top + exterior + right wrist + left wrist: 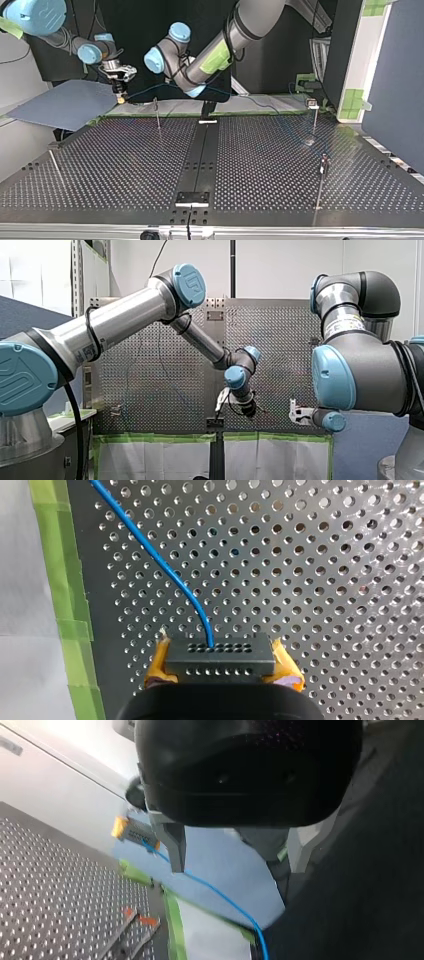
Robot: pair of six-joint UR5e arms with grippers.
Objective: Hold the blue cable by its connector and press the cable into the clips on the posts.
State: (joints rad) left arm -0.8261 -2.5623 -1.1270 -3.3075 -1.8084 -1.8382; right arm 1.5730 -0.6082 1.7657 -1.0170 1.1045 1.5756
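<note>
Right wrist view: our right claw [220, 670] is clamped on the black connector [220, 655], with one yellow pad [156, 666] pressed against each of its ends. The blue cable [164, 565] leaves the middle of the connector's face. It bends and runs off above the perforated table [325, 580] toward the table's edge, which is lined with green tape [62, 590].

Left wrist view: the metal fingers [175, 845] of our left claw [237, 867] stand apart and grip nothing. We see the cable pass from the connector across the gap between them, close by one fingertip. Whether it touches that finger we cannot tell.

Top view: the right claw hangs at the far edge of the table, at the view's left. Our left arm [220, 50] comes in beside it, near the middle. Thin posts [158, 115] stand well apart on the table, one near the right claw and others at the view's right. The cable shows as a faint line from the right claw toward the posts at the right. Whether it sits in any clip is too small for us to tell.
</note>
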